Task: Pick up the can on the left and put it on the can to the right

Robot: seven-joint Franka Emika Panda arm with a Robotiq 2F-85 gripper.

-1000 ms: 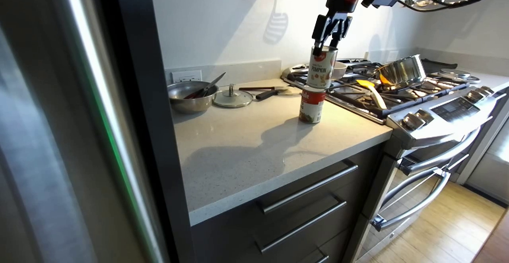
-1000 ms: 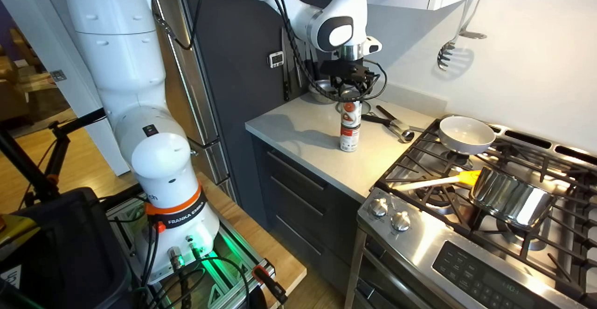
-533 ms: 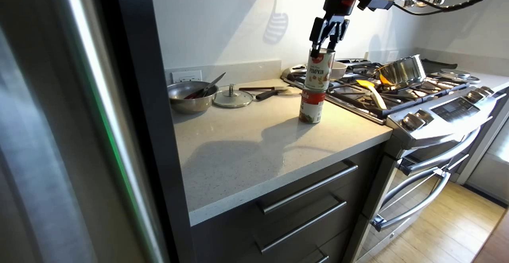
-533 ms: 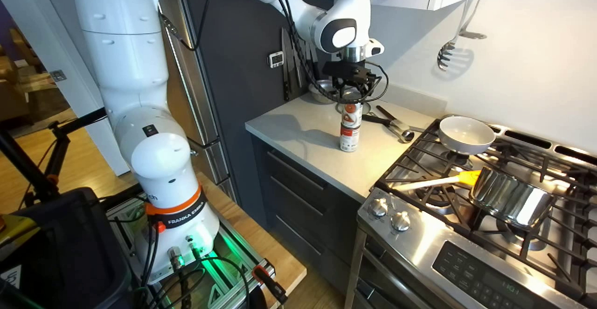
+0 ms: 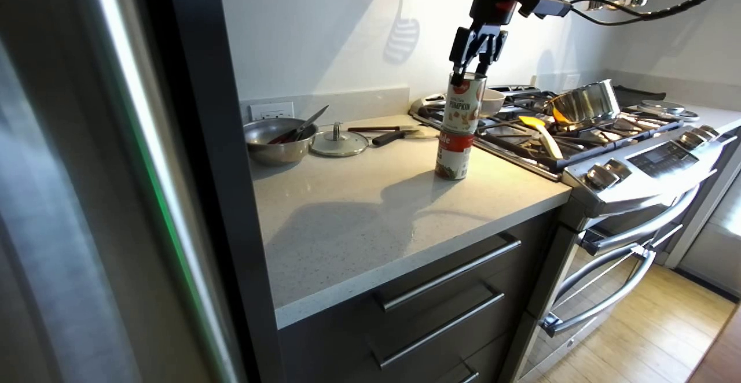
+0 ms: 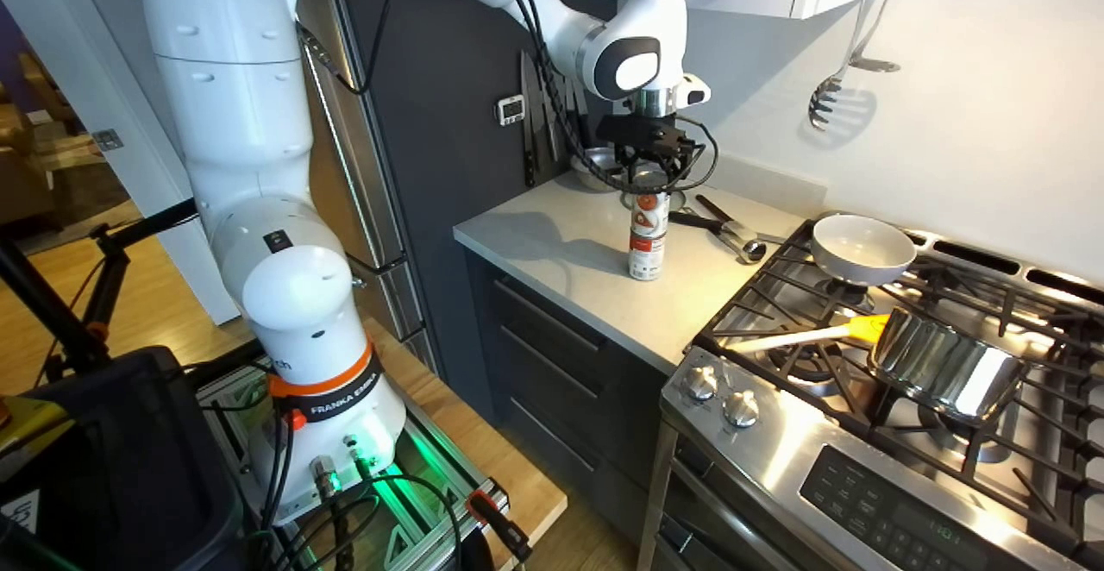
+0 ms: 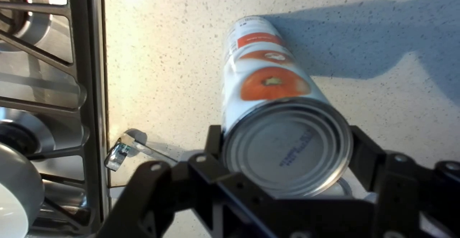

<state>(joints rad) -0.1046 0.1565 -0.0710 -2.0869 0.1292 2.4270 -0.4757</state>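
Just right of upper middle in an exterior view, the pumpkin can (image 5: 462, 105) stands on the red-banded can (image 5: 454, 155), the gripper (image 7: 287, 145) pinching it near its top rim. The lift and placing look all but done; whether the weight is fully down I cannot tell, and only the release remains.

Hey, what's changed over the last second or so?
In an exterior view, the gripper and the pumpkin can it grips have shifted slightly down and toward the picture's left. Nothing was newly grasped or released. The red-banded can underneath, the metal bowl, the glass lid and the pot stayed put.
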